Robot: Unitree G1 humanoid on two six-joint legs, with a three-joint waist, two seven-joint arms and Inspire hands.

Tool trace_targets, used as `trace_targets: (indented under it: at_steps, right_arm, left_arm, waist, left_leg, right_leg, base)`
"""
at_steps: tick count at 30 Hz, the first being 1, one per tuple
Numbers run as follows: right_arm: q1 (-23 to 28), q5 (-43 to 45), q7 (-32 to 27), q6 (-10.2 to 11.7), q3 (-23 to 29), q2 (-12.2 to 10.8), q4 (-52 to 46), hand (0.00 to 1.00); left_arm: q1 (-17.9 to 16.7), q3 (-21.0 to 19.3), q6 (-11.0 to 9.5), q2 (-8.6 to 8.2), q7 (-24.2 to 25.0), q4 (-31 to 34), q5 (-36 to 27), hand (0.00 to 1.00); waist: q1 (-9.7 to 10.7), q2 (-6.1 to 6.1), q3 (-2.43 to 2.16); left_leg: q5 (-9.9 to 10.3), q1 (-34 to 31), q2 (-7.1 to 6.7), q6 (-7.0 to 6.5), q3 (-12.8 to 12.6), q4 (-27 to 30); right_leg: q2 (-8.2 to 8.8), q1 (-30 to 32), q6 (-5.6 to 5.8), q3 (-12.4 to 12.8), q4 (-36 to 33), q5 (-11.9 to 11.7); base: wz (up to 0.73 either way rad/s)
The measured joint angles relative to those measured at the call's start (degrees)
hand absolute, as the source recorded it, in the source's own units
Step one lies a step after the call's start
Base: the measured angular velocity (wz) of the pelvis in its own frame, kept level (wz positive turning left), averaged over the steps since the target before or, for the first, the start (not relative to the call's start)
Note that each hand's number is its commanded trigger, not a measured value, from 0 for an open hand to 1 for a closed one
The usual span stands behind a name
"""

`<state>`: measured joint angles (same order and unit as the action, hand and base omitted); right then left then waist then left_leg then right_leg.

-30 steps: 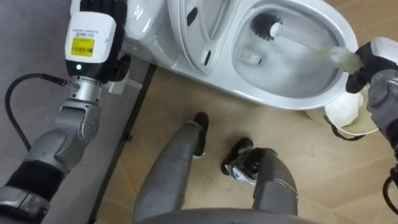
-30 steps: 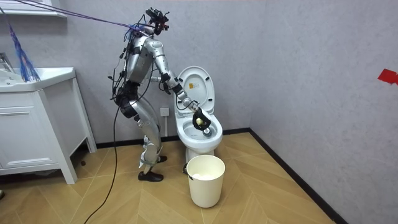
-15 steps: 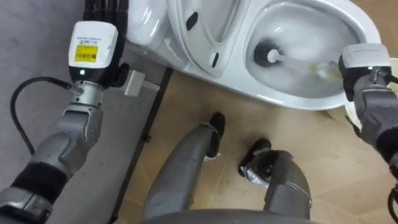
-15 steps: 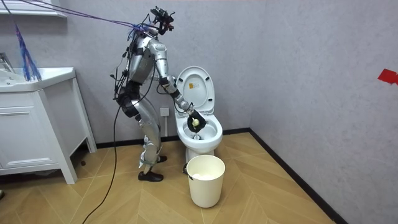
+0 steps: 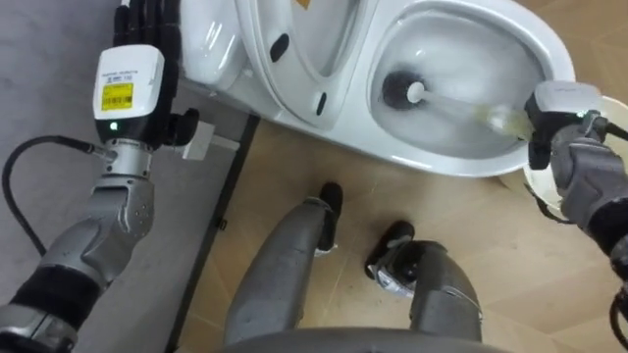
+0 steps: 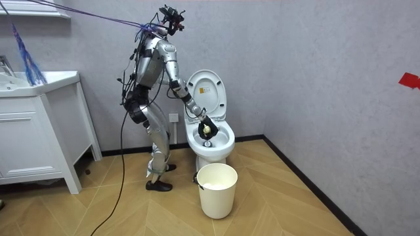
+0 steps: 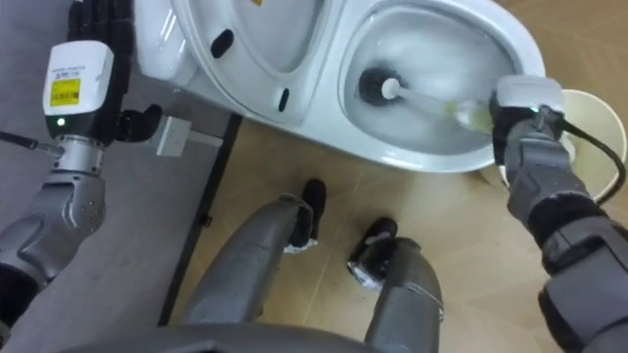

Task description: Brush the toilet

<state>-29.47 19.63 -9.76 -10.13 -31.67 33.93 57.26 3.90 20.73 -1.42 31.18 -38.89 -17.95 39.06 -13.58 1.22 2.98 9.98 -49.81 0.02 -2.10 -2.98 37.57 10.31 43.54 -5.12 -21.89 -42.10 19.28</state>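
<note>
Left eye view, upper right of the frame: the toilet (image 5: 446, 169) stands open, its lid (image 5: 294, 44) raised just left of the bowl (image 5: 461, 44). The brush (image 5: 400, 90) is inside the bowl. Its dark round head sits low against the bowl's inner wall at the left side, and its pale handle slants rightward across the bowl to the rim. At the right edge of the frame, the right hand (image 5: 557, 123) is clenched round the end of that handle, just over the bowl's right rim, with its forearm running down to the lower right corner.

At the upper left, the left hand (image 5: 147, 25) is held up with fingers straight and together, grasping nothing. It is just beside the toilet's outer left side, in front of the grey wall (image 5: 39, 78). Behind the right hand, at the right edge, part of a white bin (image 5: 538, 181) shows on the wooden floor (image 5: 294, 147).

Room view: the robot stands on the wooden floor left of the toilet, near the frame's centre, leaning toward it with one arm reaching down into the bowl. The bin stands in front of the toilet, lower centre. A white cabinet (image 6: 33, 137) fills the left edge, well apart from the robot.
</note>
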Motion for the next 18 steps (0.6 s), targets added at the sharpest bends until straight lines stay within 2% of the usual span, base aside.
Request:
trace_targets:
  at_steps: [2,5,9,10,12,14,16,18]
  right_arm:
    - [-2.2,-3.1,-0.2,0.6,2.4,0.4,1.1,1.00]
    - [-1.9,-0.8,-0.6,0.6,3.1,0.4,0.7,1.00]
    - [-0.6,4.4,-1.3,0.7,3.8,-0.5,-2.2,1.00]
    - [0.3,6.3,-1.4,0.6,3.8,-1.1,-3.7,1.00]
    - [2.4,10.0,-1.6,0.0,3.7,-2.3,-6.4,1.00]
    - [6.0,14.9,-1.6,-2.0,3.3,-2.7,-11.5,1.00]
    - [7.6,18.8,-1.0,-4.0,2.7,-2.7,-13.1,1.00]
    - [8.5,21.7,-0.3,-4.9,1.3,-3.1,-13.9,1.00]
  left_arm:
    - [-1.0,-1.5,0.9,-0.04,-0.5,0.5,1.6,0.00]
    - [-0.8,-1.9,2.3,-0.13,-0.5,0.4,3.4,0.00]
    - [-0.5,-1.5,3.5,-0.80,-0.1,0.4,3.3,0.00]
    - [-0.5,-1.5,3.6,-0.84,0.5,0.4,3.4,0.00]
    - [-0.4,-1.2,3.9,-1.41,1.2,-0.5,3.4,0.00]
    - [-0.8,-0.1,4.4,-1.80,1.2,-0.8,3.3,0.00]
    - [-1.4,0.0,4.4,-2.01,1.4,-0.6,3.2,0.00]
    - [-2.0,0.0,4.4,-2.00,1.4,-0.5,3.3,0.00]
  waist:
    - [1.5,-1.52,-0.02]
    - [2.8,-3.03,0.05]
    - [3.0,-2.88,-0.02]
    - [2.8,-2.47,0.13]
    - [2.4,-1.78,0.13]
    - [1.7,0.34,0.10]
    - [0.7,1.69,0.00]
    - [0.6,2.78,-0.17]
  left_leg:
    - [-0.2,0.1,-0.73,-0.37,-0.2,0.0]
    - [-0.4,0.5,-0.71,-0.66,-0.1,0.2]
    - [-0.6,0.9,-0.71,-1.12,-0.1,0.3]
    - [-0.5,1.2,-0.59,-1.25,0.0,0.2]
    - [-0.4,1.9,-0.53,-1.42,0.0,0.2]
    - [-0.3,1.9,-0.43,-1.53,0.4,0.1]
    - [-0.2,1.9,-0.36,-1.65,-0.1,0.0]
    - [-0.3,1.5,-0.37,-1.73,0.0,0.1]
  right_leg:
    - [0.92,0.6,0.14,0.6,-1.1,0.2]
    - [1.06,-0.3,0.39,0.1,-1.0,0.1]
    - [1.08,-0.7,0.91,0.3,-0.7,-0.5]
    - [0.89,-1.2,0.95,0.2,-0.5,-0.7]
    - [0.83,-1.9,1.13,0.0,-0.3,-0.8]
    - [0.47,-2.4,1.72,-0.3,0.6,-1.1]
    - [0.47,-2.1,1.86,0.1,0.6,-1.5]
    - [0.46,-1.8,1.79,0.0,0.6,-1.6]
  base:
    - [-0.02]
    - [0.07]
    - [-0.07]
    - [-0.06]
    - [-0.02]
    - [-0.02]
    - [-0.12]
    - [-0.04]
